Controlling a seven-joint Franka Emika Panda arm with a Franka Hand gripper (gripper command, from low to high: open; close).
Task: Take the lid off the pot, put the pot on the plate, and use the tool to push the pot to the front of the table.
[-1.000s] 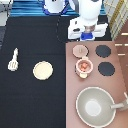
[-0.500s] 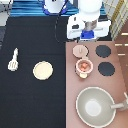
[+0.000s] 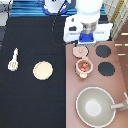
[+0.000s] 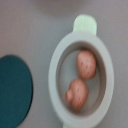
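- The gripper [image 3: 88,41] hangs above the stove [image 3: 95,75], just over the lid [image 3: 80,51]; whether it is open or closed cannot be told.
- The pot [image 3: 84,66] stands uncovered on the stove below the lid, two reddish pieces [image 4: 82,77] inside.
- The plate [image 3: 43,70] and the tool [image 3: 13,59] lie on the black counter [image 3: 30,100], apart at the exterior view's left.
- A large grey pan [image 3: 96,106] sits at the exterior view's bottom.

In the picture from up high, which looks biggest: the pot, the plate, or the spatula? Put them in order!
Plate, then pot; the spatula is long but thin, so hard to rank. The gripper hangs above the pot and lid.
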